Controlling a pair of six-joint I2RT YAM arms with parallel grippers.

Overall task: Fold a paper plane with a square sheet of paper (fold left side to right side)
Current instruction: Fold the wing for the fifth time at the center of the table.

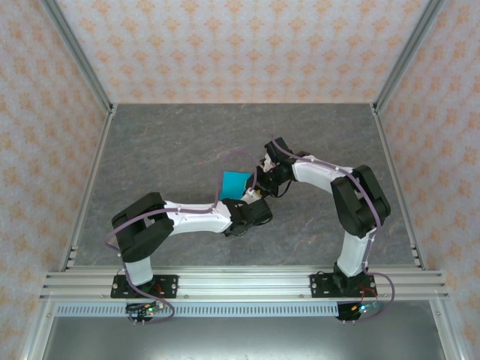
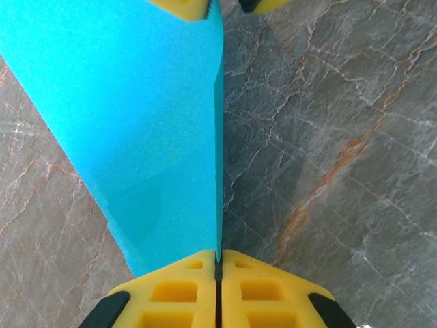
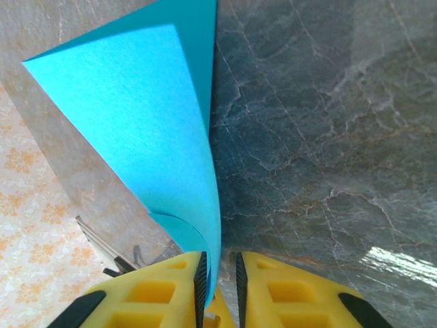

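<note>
The square sheet of paper (image 1: 234, 182) is bright cyan and held up off the grey table between both grippers, bent over on itself in a loose curve. My left gripper (image 1: 250, 201) is shut on the sheet's near edge (image 2: 218, 263), and the sheet (image 2: 150, 123) spreads up and to the left from it. My right gripper (image 1: 264, 174) stands a little open around the same edge (image 3: 220, 273), further along. There the sheet (image 3: 157, 116) lies against the left pad, with a gap to the right pad. Its yellow fingertips (image 2: 184, 7) show at the sheet's far end. A paper plane is out of view.
The grey marbled table (image 1: 172, 150) is walled by patterned panels, with aluminium posts at the back corners (image 1: 112, 105). A rail (image 1: 240, 283) along the near edge carries both arm bases. Both arms bend inward and meet at mid-table.
</note>
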